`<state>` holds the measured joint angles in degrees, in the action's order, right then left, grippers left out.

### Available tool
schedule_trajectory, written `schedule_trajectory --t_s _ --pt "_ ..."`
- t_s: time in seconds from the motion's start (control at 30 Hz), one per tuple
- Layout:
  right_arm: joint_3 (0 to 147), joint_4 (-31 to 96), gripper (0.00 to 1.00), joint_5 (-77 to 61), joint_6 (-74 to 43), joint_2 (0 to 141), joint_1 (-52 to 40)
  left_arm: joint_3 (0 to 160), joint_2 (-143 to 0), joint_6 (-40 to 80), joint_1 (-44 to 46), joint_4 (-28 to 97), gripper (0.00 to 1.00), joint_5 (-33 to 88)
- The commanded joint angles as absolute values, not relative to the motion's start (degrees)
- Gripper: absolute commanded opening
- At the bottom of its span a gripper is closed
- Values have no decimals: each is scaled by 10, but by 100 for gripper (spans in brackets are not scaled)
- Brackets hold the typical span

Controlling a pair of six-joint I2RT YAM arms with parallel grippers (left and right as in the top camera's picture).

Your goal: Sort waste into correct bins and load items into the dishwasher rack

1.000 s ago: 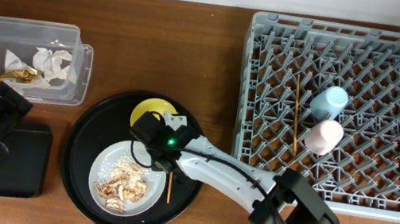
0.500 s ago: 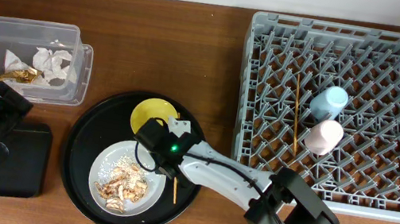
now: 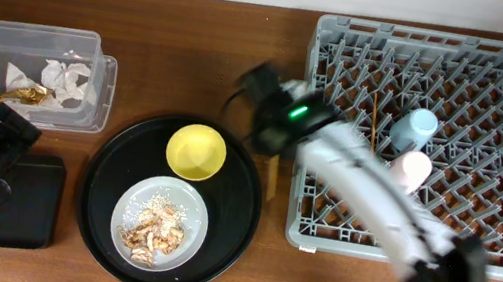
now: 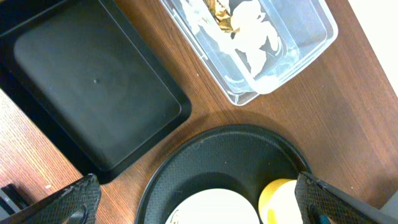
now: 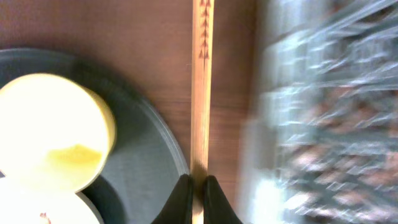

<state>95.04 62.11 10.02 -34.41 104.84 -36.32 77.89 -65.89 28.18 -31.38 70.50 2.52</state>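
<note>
Presently the right gripper [image 5: 198, 190] is clenching one wooden chopstick [image 5: 200, 93] near its middle, so a good length is projecting on both sides of the fingertips over bare worktop [image 5: 124, 25].

Just left of that gripper the yellow bowl [image 5: 56, 130] is sitting inside the round black tray [image 5: 158, 149]. To its right the dishwasher rack [image 5: 311, 93] is showing only as a blur, which I judge to mean quick travel.

Risks, as judged:
- With so short a pinch, the chopstick is liable to pivot or slip out during a fast swing.
- Either free tip is at risk of striking the rack wall or a peg and being levered from the grip.
- If let go upright, it is likely to drop through the grid rather than lie flat like the second chopstick [image 3: 372, 140] beside the light blue cup [image 3: 417, 127] and pink cup [image 3: 409, 171].

Farther off, the plate [image 3: 160, 223] is carrying food scraps. Farthest from it, the left gripper [image 4: 199, 202] is hanging released and empty near the flat black tray [image 4: 93, 93] and clear tub [image 4: 273, 62].
</note>
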Motion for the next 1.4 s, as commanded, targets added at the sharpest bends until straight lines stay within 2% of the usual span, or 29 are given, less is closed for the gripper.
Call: schedule_trajectory --t_s 0.0,0.1,0.2,0.5,0.57,0.7,0.73,0.8,0.9,0.93,1.03,1.17,1.27,1.33,1.37 --pt "1013 668 4 110 -186 1013 -255 781 -659 287 -317 704 99 21" --pt "1012 674 4 92 -75 1019 -143 780 -659 287 -317 704 99 21" --pt "1012 662 4 -14 1 1029 -77 781 -659 287 -317 704 99 21" --pt "1012 656 5 34 -4 1103 -55 781 -659 287 -317 704 99 21" --pt "1012 654 18 37 -5 1105 -55 781 -659 287 -317 704 99 21" --pt "1012 654 20 42 -24 1111 -55 781 -659 287 -317 704 99 21" --pt "1011 654 25 41 -24 1112 -55 780 -659 287 -317 704 99 21" --pt "1012 663 30 39 -37 1112 -55 780 -659 287 -317 704 99 21" --pt "1012 695 48 -49 -39 1112 -56 781 -659 287 -317 704 99 21" --pt "1012 704 51 -80 -39 1112 -56 781 -659 287 -317 704 99 21" --pt "1012 737 51 -190 -100 1097 -57 781 -659 287 -317 704 99 21" --pt "1012 757 52 -342 -99 1066 -61 781 -659 287 -317 704 99 21" --pt "1012 747 53 -375 -83 1061 -118 780 -659 287 -317 704 99 21" --pt "1012 698 57 -328 -85 1062 -202 781 -659 287 -317 704 99 21" --pt "1012 661 67 -280 -112 1063 -250 781 -659 287 -317 704 99 21"
